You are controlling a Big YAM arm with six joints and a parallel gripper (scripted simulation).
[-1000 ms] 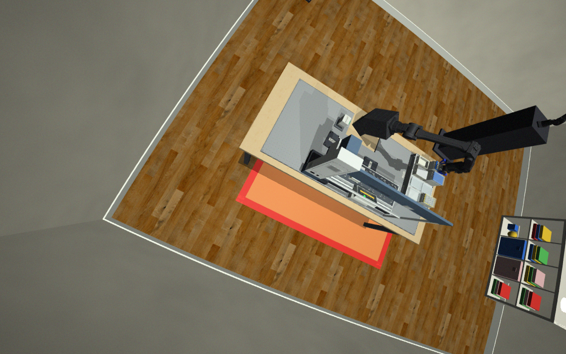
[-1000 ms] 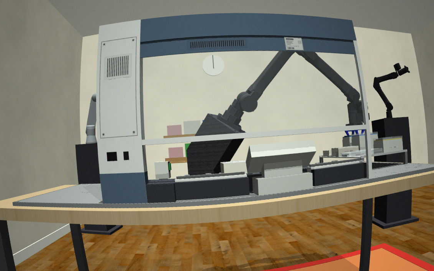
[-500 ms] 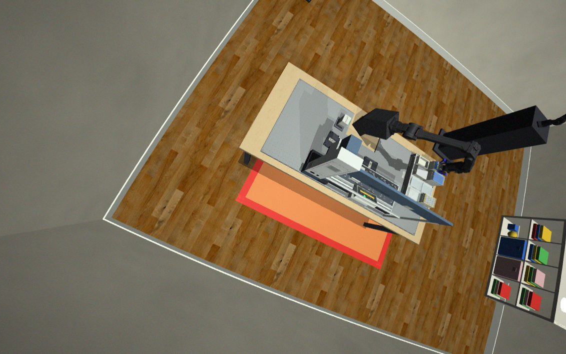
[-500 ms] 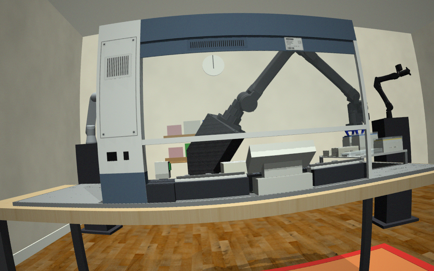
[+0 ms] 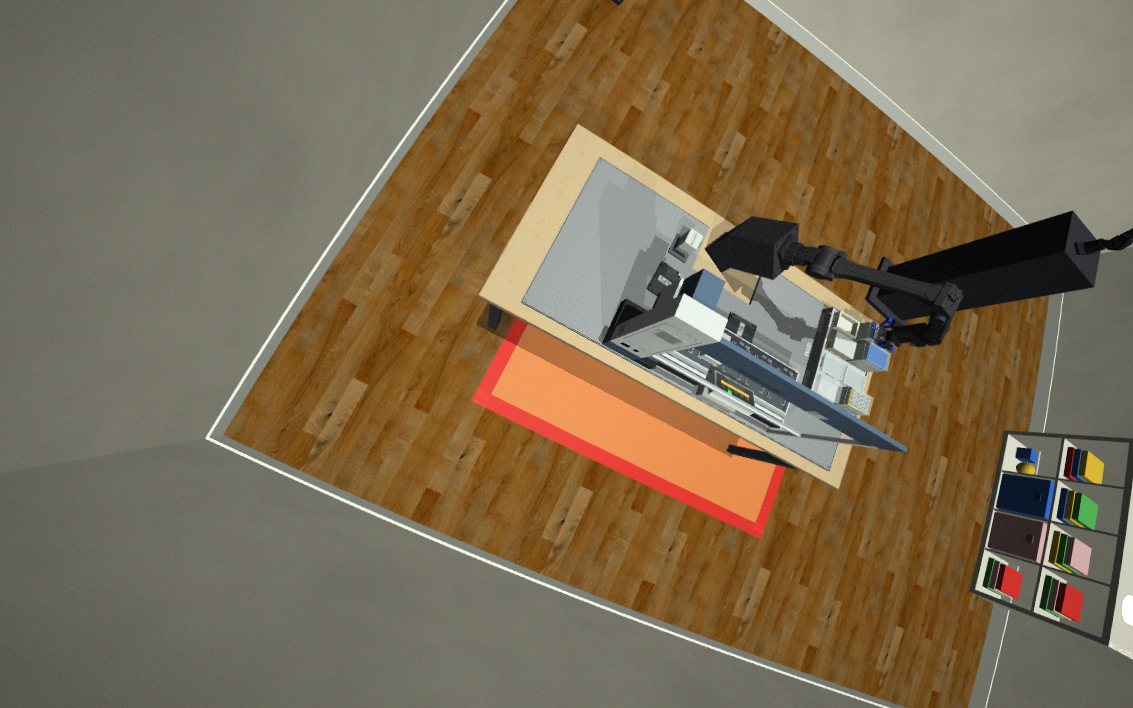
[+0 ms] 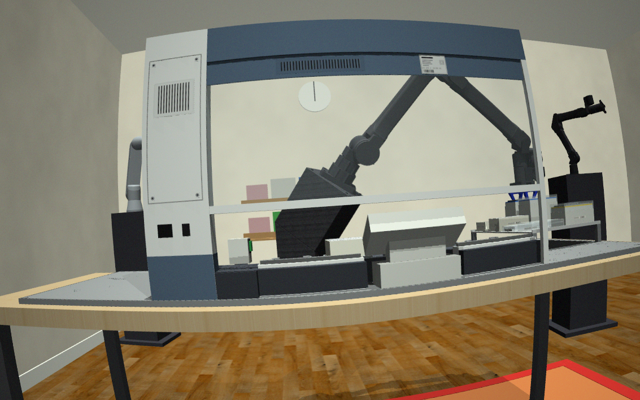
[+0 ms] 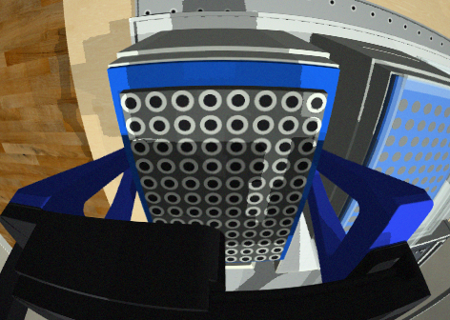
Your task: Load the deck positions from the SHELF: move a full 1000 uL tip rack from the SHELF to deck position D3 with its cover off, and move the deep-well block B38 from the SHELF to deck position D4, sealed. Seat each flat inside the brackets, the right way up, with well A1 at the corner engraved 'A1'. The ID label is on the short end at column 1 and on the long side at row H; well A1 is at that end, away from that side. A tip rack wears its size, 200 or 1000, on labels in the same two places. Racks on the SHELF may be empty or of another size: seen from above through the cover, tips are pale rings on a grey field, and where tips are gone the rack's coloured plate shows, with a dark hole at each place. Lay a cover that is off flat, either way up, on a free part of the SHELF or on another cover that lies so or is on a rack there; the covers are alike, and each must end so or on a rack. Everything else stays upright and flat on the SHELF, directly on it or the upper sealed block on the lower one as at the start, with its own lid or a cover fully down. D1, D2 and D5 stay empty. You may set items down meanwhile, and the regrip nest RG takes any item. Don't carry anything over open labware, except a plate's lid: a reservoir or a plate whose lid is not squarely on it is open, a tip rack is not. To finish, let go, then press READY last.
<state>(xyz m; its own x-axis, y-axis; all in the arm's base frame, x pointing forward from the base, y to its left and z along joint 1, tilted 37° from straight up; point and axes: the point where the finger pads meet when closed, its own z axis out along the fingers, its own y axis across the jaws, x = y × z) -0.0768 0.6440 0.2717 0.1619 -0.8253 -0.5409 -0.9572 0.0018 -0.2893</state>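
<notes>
Your gripper is hanging fully open over a blue tip rack on the shelf, and it is gripping nothing. In the wrist view the two blue fingers are standing one on each long side of the rack, apart from its walls as far as can be seen, so you are straddling it for a squeeze across the narrow width.

The rack is showing pale rings on a grey field over the whole visible grid, with dark centres and no coloured plate. I judge it full. Its size label is not readable from these views, so you cannot yet be sure it is the 1000 one. Whether a clear cover is sitting on it cannot be told either; the pale lip beyond the rack's far end may belong to one.

Just beside the rack, on its right in the wrist view, a second rack is showing a light blue plate with dark dots, which suggests its tips are gone. That is likely why you are over this rack and not that one.

Block B38 cannot be picked out; the shelf items are too small in the top and exterior views.

D3, away from the rack under the hood, is not plainly visible here.

The next call is probably to lower and close, either on the cover alone or on the rack body. Mind the height: too low and you lift both together.
</notes>
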